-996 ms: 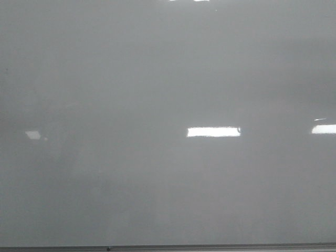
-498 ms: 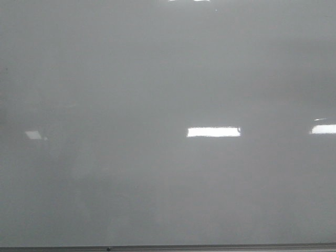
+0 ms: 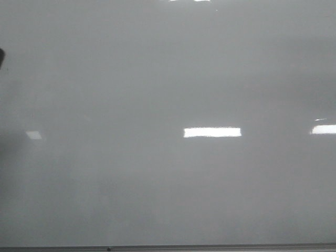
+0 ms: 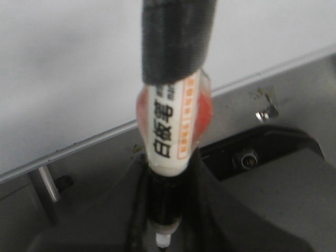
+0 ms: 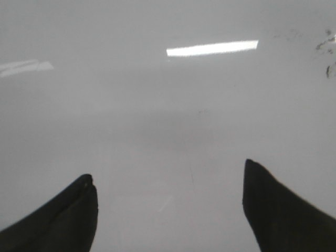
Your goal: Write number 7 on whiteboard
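- Front view: the whiteboard [image 3: 168, 173] fills the view, glossy and grey, its metal strip along the near edge; no number 7 shows on it.
- Left wrist view: the left gripper [image 4: 167, 210] is clamped on a marker [image 4: 173, 121], beside the board's edge.
- Right wrist view: the right gripper [image 5: 168, 207] hangs over the board, fingers [image 5: 278, 215] wide apart, holding nothing.

We're looking at a whiteboard [image 3: 168, 79] that's smooth and really glossy, throwing back bright glare. Its edge strip [image 4: 79, 149] looks like brushed metal. The marker [image 4: 170, 142] has a shiny plastic barrel, wrapped higher up in matt black tape [image 4: 176, 37].
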{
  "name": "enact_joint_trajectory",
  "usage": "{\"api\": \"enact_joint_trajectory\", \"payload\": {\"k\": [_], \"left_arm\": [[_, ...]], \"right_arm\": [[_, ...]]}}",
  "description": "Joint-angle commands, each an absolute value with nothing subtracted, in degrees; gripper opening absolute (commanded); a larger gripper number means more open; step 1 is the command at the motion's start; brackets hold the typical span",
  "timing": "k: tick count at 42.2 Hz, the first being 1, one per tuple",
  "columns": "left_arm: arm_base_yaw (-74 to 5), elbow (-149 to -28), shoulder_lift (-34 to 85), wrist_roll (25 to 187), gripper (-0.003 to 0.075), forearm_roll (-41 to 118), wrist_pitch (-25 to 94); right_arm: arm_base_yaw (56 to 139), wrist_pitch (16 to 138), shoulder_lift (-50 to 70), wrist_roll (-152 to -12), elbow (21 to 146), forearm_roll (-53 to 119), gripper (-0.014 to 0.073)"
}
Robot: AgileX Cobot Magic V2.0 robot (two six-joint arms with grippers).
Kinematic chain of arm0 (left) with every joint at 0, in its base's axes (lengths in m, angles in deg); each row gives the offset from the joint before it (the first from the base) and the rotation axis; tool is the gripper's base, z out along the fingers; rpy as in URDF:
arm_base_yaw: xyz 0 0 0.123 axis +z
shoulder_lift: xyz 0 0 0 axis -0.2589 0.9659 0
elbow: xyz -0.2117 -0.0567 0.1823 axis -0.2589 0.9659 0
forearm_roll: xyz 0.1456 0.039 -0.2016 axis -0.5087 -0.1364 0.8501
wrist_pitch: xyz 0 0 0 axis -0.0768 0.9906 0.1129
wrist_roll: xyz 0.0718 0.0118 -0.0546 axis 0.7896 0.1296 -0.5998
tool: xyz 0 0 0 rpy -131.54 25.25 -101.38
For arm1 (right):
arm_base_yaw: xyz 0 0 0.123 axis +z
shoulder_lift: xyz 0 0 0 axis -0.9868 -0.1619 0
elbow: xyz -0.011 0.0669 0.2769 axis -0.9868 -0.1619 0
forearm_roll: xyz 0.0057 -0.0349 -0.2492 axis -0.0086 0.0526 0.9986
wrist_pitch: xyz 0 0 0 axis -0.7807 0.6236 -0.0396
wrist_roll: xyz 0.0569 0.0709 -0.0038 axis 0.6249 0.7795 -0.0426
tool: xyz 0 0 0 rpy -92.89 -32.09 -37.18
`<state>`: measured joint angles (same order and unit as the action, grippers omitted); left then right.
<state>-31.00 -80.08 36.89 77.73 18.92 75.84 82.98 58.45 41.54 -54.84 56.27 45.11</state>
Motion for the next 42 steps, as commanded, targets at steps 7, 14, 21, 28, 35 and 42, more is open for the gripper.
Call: {"api": "enact_joint_trajectory", "payload": {"k": [7,14,21,28,35,42], "left_arm": [[-47.42,-85.58,33.61,98.83,-0.002,22.09,77.45],[-58.08,-85.58,31.29,107.01,-0.002,22.2,72.64],[-63.1,-85.58,30.54,110.7,-0.002,22.09,67.52],[-64.12,-85.58,30.54,112.39,-0.002,22.09,66.52],[-64.12,-85.58,30.54,112.39,-0.002,22.09,65.41],[-64.12,-85.58,30.54,112.39,-0.002,22.09,65.24]], "right_arm": [[91.09,55.46,31.57,-68.42,64.55,36.97,0.0591],[102.66,45.29,23.64,-86.46,71.66,27.72,0.0591],[114.04,37.92,15.98,-95.63,77.46,21.78,0.0591],[122.15,40.66,10.14,-97.85,82.25,21.25,0.0591],[126.92,41.33,2.81,-100.14,87.58,19.34,0.0591],[127.84,42.49,-3.08,-101.81,91.24,18.8,0.0591]]}}
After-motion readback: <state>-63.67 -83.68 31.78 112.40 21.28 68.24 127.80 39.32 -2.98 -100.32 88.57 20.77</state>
